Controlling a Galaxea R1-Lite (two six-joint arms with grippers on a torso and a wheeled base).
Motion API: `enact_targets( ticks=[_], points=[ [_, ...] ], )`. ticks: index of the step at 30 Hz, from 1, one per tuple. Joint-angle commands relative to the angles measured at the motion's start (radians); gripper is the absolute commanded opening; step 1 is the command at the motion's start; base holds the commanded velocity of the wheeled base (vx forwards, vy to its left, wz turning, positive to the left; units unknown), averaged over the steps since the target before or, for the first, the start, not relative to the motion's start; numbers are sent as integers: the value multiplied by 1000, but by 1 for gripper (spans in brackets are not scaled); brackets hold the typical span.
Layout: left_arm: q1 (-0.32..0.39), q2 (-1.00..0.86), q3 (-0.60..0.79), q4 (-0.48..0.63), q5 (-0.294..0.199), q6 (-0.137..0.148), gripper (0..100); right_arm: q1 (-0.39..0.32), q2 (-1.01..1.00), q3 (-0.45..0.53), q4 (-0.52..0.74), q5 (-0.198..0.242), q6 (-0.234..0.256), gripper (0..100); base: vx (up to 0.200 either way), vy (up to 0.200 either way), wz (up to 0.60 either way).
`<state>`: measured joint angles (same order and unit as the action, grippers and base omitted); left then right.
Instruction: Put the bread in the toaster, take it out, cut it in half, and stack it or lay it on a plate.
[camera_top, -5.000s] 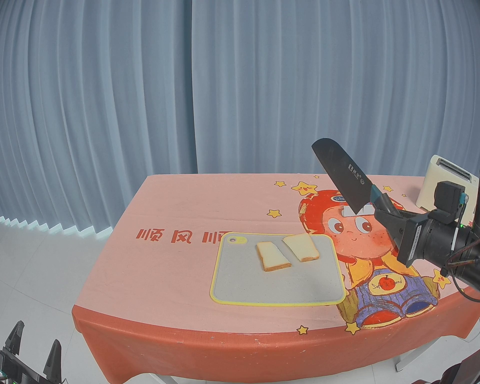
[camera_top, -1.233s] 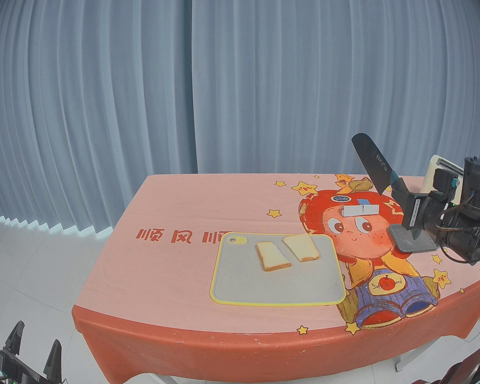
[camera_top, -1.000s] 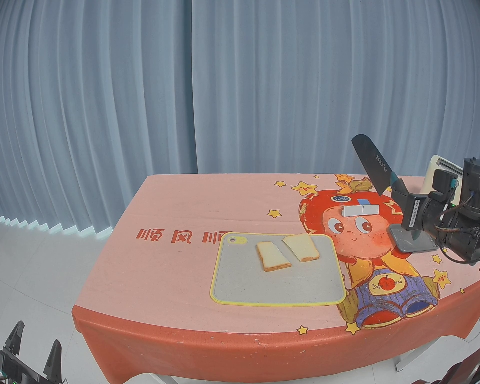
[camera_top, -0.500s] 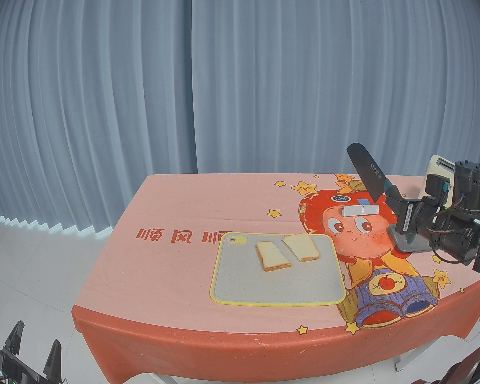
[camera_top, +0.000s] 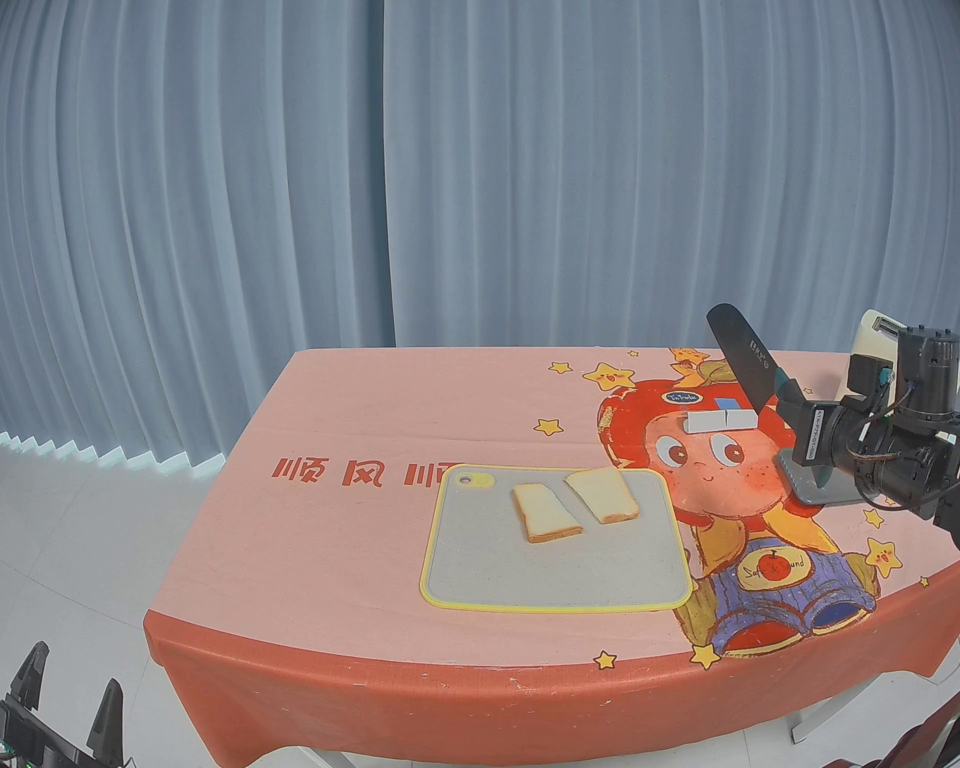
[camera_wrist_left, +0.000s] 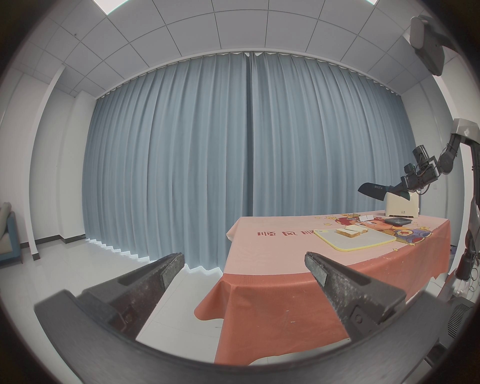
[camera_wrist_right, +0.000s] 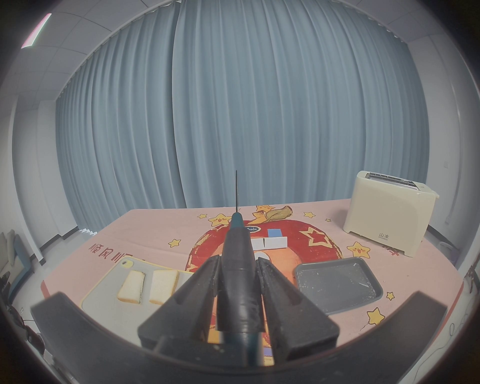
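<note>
Two toasted bread halves (camera_top: 545, 512) (camera_top: 602, 495) lie side by side on the grey, yellow-rimmed cutting board (camera_top: 500, 575). My right gripper (camera_top: 800, 415) is shut on the handle of a black knife (camera_top: 745, 355), held over the table's right side above the grey tray (camera_top: 812, 488), blade pointing up and away. In the right wrist view the knife handle (camera_wrist_right: 239, 260) sits between the fingers, with the bread halves (camera_wrist_right: 131, 286) and tray (camera_wrist_right: 336, 285) beyond. My left gripper (camera_wrist_left: 243, 260) hangs open off the table's near left corner, holding nothing.
A cream toaster (camera_wrist_right: 390, 212) stands at the table's far right corner, behind the tray. Small white and blue blocks (camera_top: 720, 418) lie between board and tray. The pink cloth (camera_top: 350, 520) left of the board is bare.
The right arm carried the knife from near the board rightward to above the tray. In the last second the blade has dipped lower. Bread and left arm have not moved.
</note>
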<state>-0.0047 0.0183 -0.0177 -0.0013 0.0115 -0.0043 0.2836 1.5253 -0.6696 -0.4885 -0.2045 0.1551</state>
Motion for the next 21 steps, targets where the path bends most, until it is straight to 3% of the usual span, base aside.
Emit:
enact_targets(
  ticks=[1,21],
  points=[
    [0,2,18,0,1,0,100,-14,16,-1,-1,2,0,0,0,0,0],
    [0,2,18,0,1,0,100,-60,84,2,-84,2,-17,0,0,0,0]
  ],
)
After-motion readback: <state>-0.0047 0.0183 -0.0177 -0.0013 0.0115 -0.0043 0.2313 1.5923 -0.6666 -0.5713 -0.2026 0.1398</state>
